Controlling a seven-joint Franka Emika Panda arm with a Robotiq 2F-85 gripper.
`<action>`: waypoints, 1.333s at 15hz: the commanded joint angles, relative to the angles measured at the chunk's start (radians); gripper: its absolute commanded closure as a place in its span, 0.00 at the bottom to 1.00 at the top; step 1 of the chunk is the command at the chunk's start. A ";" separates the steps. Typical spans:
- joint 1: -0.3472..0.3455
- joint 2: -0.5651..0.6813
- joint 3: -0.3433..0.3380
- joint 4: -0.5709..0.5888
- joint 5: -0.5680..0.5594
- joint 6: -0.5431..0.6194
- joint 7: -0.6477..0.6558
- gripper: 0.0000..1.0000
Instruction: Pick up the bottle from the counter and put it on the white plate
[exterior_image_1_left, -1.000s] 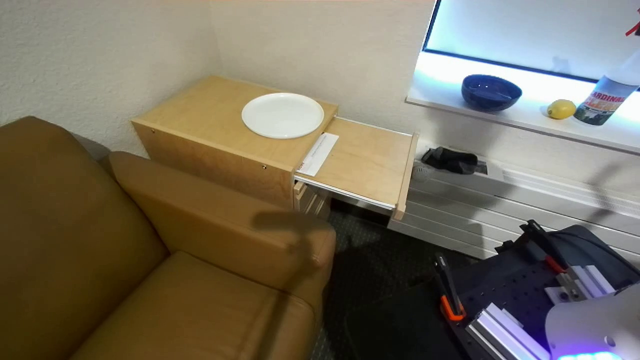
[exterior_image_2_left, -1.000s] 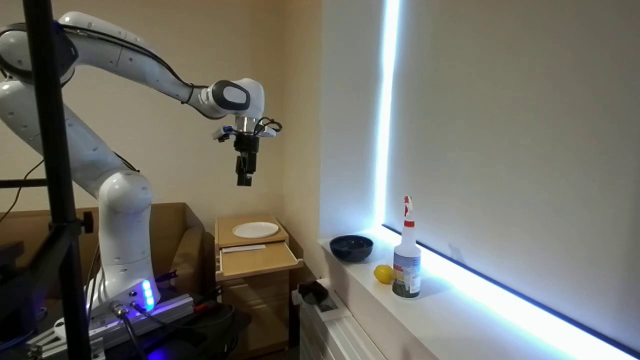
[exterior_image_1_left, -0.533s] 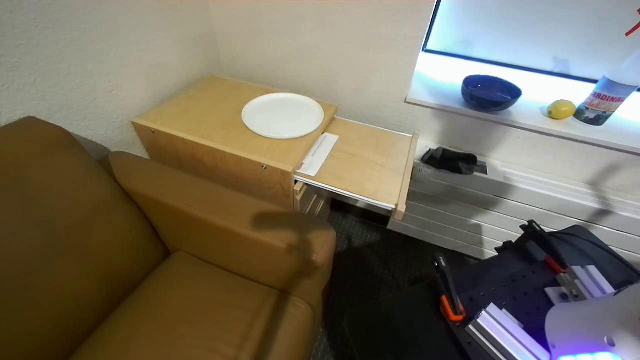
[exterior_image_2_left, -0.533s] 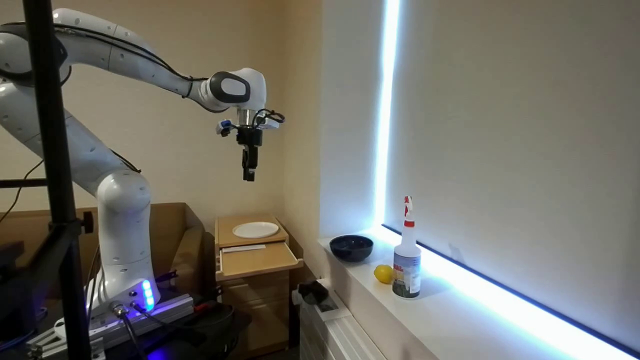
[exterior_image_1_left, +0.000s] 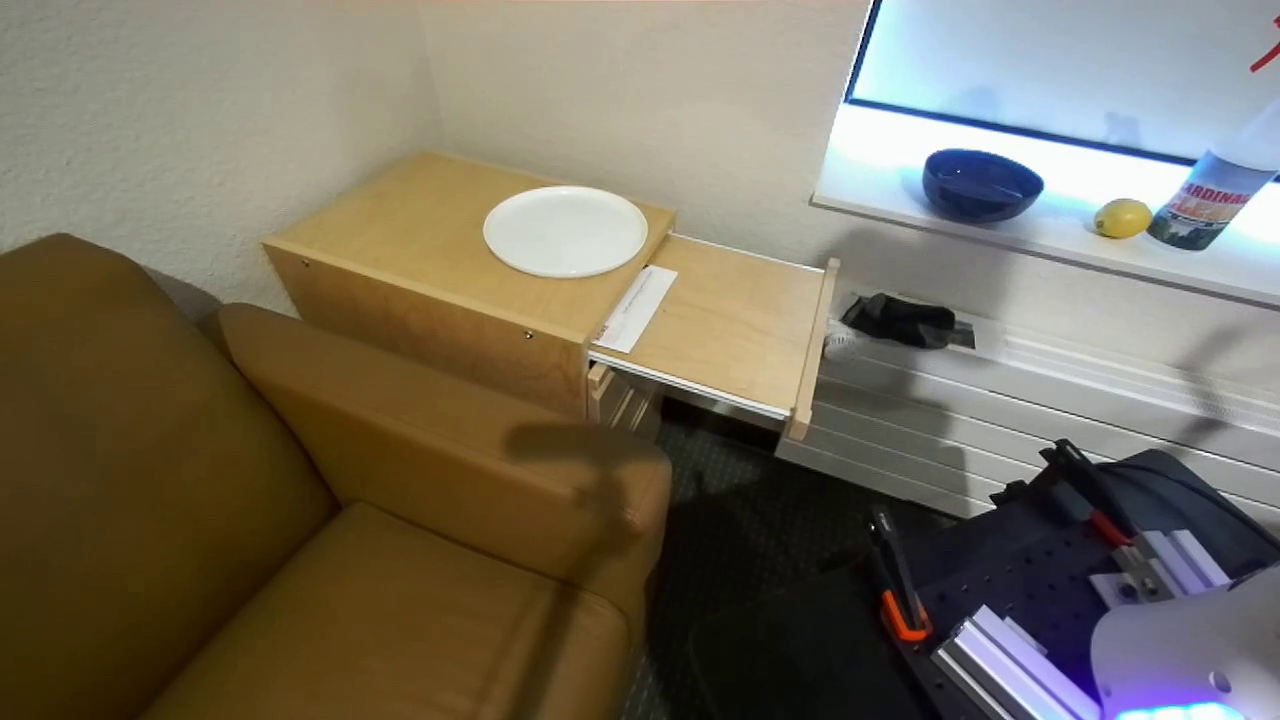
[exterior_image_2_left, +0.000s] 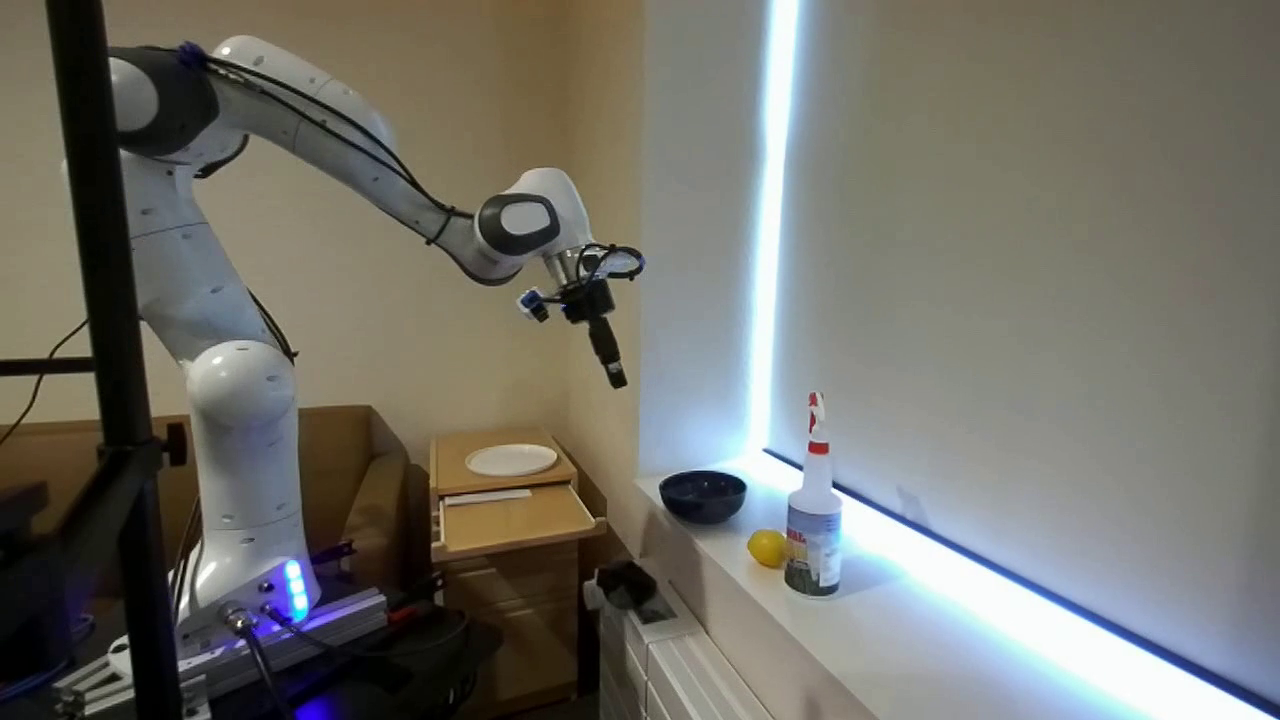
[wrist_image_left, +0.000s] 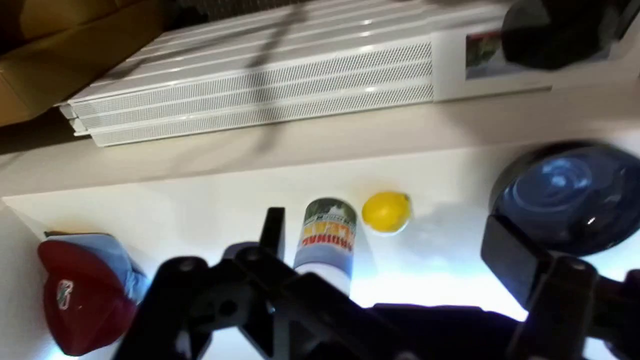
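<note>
The bottle (exterior_image_2_left: 814, 530) stands upright on the white window-ledge counter (exterior_image_2_left: 930, 645), its red-and-white trigger nozzle on top. It also shows in an exterior view (exterior_image_1_left: 1210, 205), cut by the frame edge. In the wrist view the bottle (wrist_image_left: 327, 237) shows its label and base; its upper part is hidden behind the gripper. My gripper (exterior_image_2_left: 616, 380) is tilted, in the air left of and above the bowl, apart from the bottle. In the wrist view the gripper's fingers (wrist_image_left: 395, 250) are wide open and empty. The white plate (exterior_image_1_left: 566, 232) lies on the wooden cabinet; it also shows in an exterior view (exterior_image_2_left: 511, 460).
A yellow lemon (exterior_image_2_left: 767, 548) sits right beside the bottle. A dark blue bowl (exterior_image_2_left: 702, 497) stands farther along the ledge. Red and blue caps (wrist_image_left: 85, 295) lie at the ledge's other end. A radiator (exterior_image_1_left: 1000, 400) with a black item (exterior_image_1_left: 900, 322) runs below. The cabinet's drawer (exterior_image_1_left: 740, 310) is pulled out.
My gripper first rose slightly, then moved right toward the window ledge, dropped a little and tilted, its fingertips swinging toward the ledge. The bottle, plate, lemon and bowl have not moved.
</note>
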 joint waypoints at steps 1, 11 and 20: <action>-0.067 0.157 0.012 0.163 0.098 0.043 0.077 0.00; -0.150 0.381 -0.007 0.278 -0.250 0.300 0.491 0.00; -0.127 0.583 -0.080 0.449 -0.418 0.329 0.904 0.00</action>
